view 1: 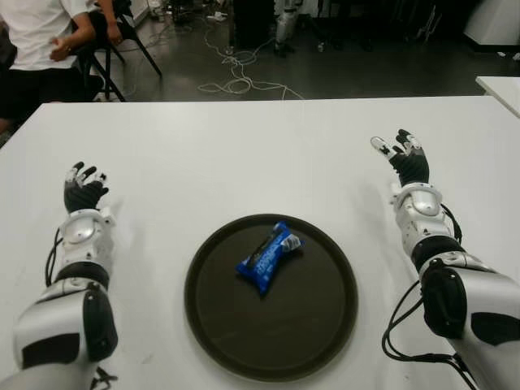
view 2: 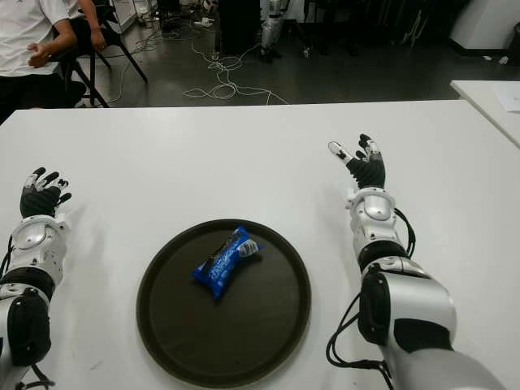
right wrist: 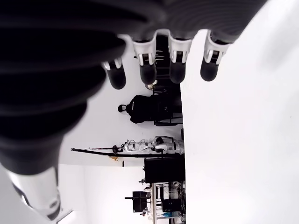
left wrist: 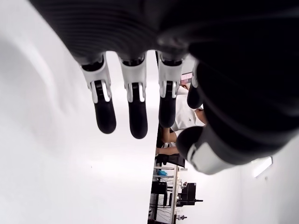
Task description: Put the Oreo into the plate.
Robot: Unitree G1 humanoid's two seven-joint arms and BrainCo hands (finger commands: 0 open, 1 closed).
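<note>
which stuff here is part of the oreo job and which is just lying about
Part of the job:
- Oreo, blue pack already lying in the plate
- plate, dark and round, on the table
- left hand and right hand, both open, empty, either side of the plate

Just about:
- white table
- cables on the floor behind
- seated person, far left

robotics lab, floor cables [view 1: 236,69], seated person [view 1: 36,41]
</note>
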